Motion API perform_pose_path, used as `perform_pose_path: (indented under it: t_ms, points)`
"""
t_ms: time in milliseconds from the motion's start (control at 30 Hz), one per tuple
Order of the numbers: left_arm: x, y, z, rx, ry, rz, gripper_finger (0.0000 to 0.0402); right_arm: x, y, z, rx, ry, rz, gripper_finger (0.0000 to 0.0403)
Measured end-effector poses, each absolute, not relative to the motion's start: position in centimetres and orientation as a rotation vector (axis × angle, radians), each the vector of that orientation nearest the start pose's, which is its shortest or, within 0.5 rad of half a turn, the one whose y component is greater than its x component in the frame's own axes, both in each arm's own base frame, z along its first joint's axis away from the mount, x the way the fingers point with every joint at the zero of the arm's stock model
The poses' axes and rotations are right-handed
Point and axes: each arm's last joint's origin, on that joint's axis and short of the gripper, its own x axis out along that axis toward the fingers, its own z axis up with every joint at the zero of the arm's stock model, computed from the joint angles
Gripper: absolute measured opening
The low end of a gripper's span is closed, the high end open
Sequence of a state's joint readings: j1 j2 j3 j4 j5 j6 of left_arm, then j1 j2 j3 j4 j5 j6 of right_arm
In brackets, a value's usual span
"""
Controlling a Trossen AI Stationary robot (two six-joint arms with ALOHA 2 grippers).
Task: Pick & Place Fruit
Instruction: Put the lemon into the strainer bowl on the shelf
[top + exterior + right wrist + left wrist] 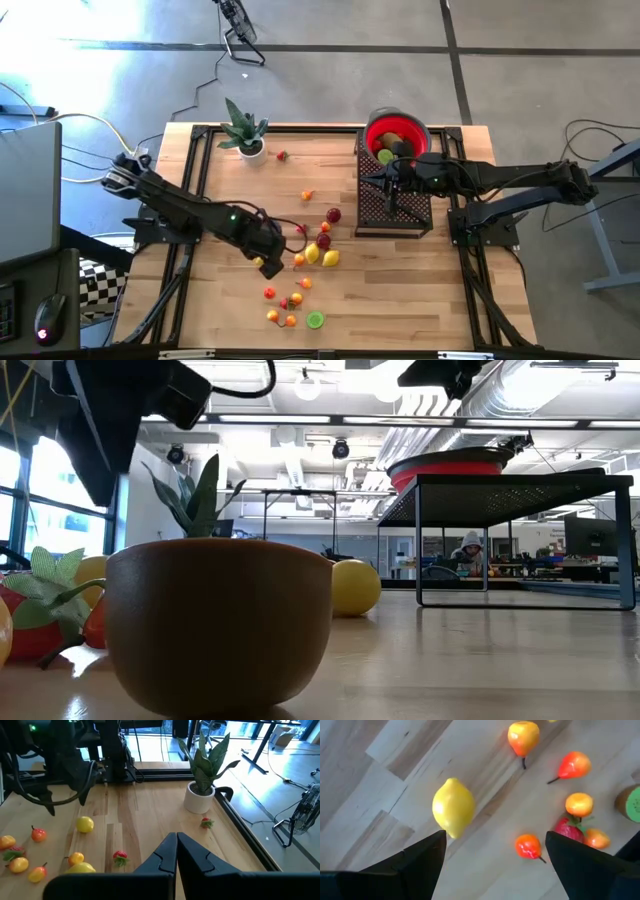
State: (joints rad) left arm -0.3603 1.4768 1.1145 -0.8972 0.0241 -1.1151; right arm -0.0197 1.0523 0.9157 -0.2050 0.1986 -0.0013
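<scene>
Pale wooden slatted table [400, 290]: small plastic toy fruits, red, orange, yellow [310, 255], scattered centre to lower centre of the high view. Left gripper [268, 262] among them, jaws wide, holding nothing. Right gripper [392, 183] over black mesh rack [395, 212], jaws shut, empty. Red round bowl [397, 135] and green spiky potted plant [243, 130] along upper edge.

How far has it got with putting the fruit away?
Barely started, it seems. A few pieces already sit in the red bowl on the black rack. Neither gripper holds anything: the left gripper hangs open over the lemon, likely its next pick, while the right gripper waits shut above the rack. Most of the fruit is scattered on the table, one piece by the potted plant.
</scene>
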Motion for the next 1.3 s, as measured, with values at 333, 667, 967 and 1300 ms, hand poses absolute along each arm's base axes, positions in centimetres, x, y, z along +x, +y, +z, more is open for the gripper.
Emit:
perform_pose_path:
  t_ms: [333,667,967,1300]
  points:
    - [26.7,-10.0,22.5,-0.643,1.300,0.410,0.0335,23.0,-1.0,32.7,-0.028,0.342,-0.216,0.0004]
    - [27.3,-10.2,21.2,-0.605,1.343,0.417,0.0335,23.0,-1.0,32.6,-0.028,0.343,-0.216,0.0004]
    - [27.3,-10.2,21.2,-0.586,1.344,0.413,0.0335,23.0,-1.0,32.6,-0.028,0.343,-0.216,0.0004]
    - [27.9,-10.4,21.0,-0.578,1.292,0.396,0.0335,23.0,-1.0,32.6,-0.028,0.343,-0.216,0.0004]
